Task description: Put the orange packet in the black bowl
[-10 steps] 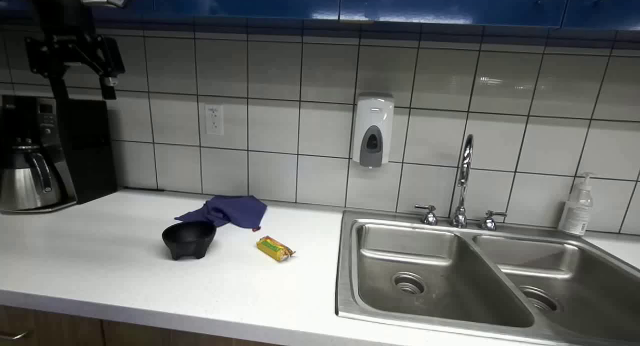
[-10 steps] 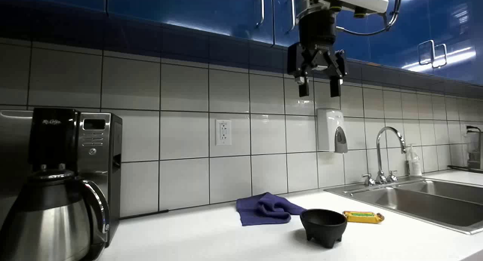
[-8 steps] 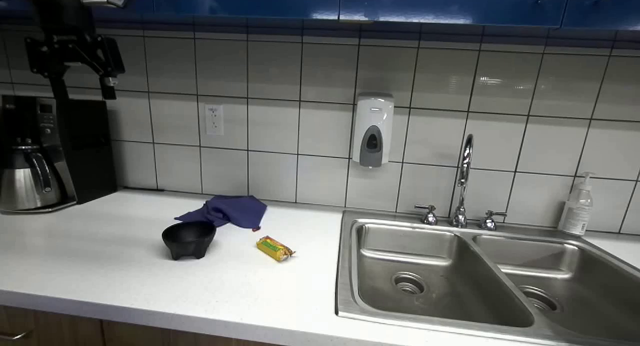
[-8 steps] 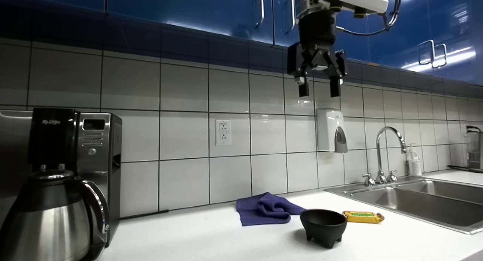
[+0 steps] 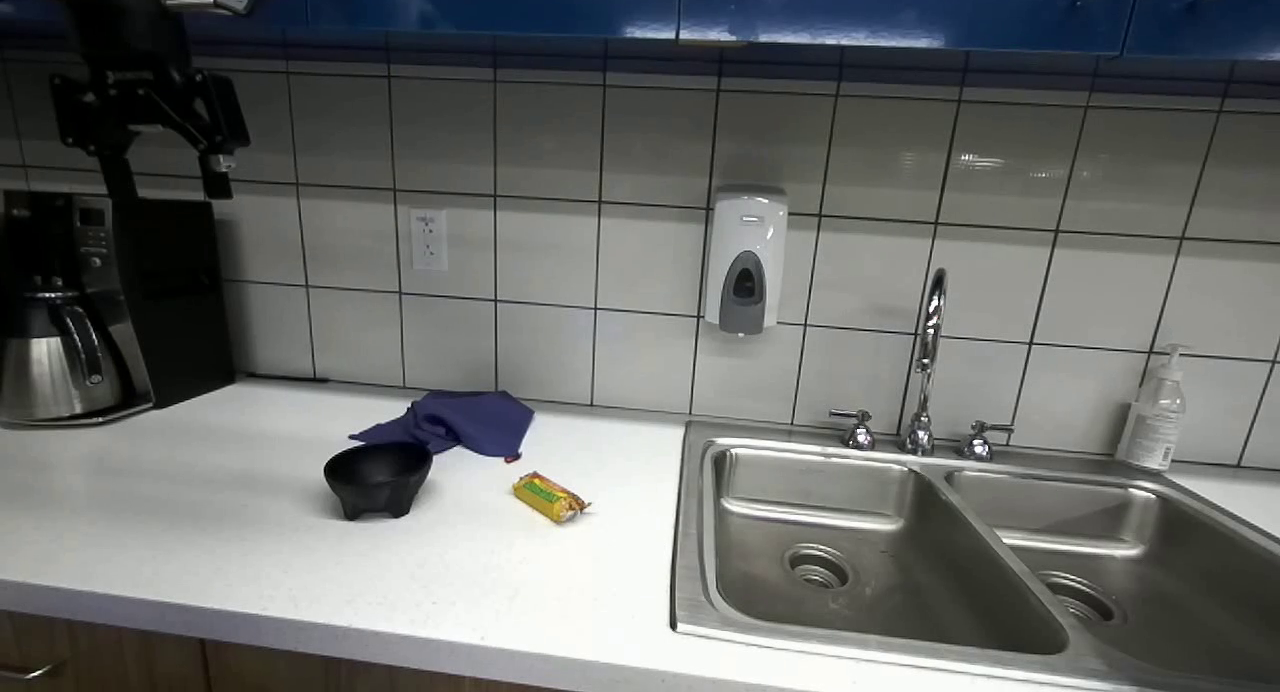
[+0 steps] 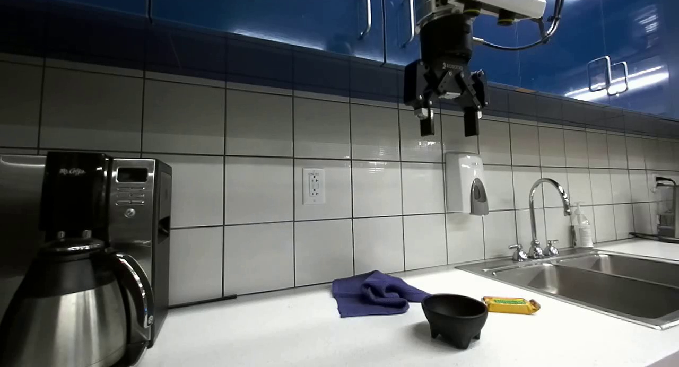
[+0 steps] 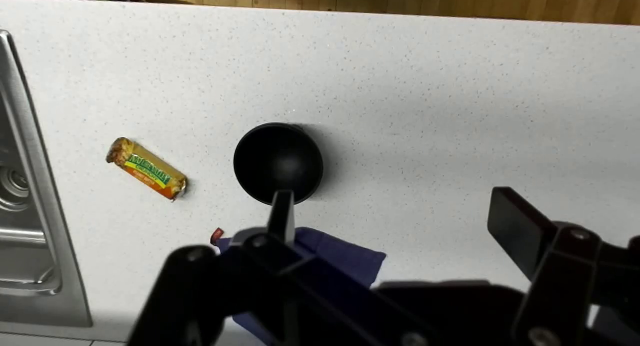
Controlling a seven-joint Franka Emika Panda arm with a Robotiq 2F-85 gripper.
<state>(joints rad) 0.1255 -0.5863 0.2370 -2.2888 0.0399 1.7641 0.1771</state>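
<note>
Jaws spread in mid-air, packet (image 7: 146, 169) lying near the bowl (image 7: 278, 161)

The gripper (image 6: 449, 125) hangs pointing down, high above the white tabletop (image 5: 200, 532). Its jaws stand wide apart in both exterior views; in an exterior view the tiled wall (image 6: 260, 192) shows through the gap. In the wrist view they reach in from the lower edge, one tip overlapping the bowl's rim in the picture, the other well off to the side.

The packet, yellow and orange with a green label, lies flat on the tabletop between bowl and sink (image 5: 697, 532), touching neither. The bowl, black, stands upright on short feet; from the wrist its inside looks dark, with a soft gleam at the bottom.

Just beside the bowl, toward the wall, a purple cloth (image 6: 374, 295) lies crumpled, a small red tag (image 7: 216, 235) at one corner. A strip of white parts it from the bowl.

The sink has two basins and a chrome tap (image 5: 931, 347) at its back. A pump bottle (image 5: 1158, 422) stands near the back edge; whether on the rim I cannot tell. On the wall are a soap dispenser (image 5: 748, 257) and an outlet (image 5: 429, 239). At the end away from the sink stands a coffee maker (image 6: 132, 234) with a steel carafe (image 6: 69, 308). Blue cabinets (image 6: 254, 22) run along the top.
</note>
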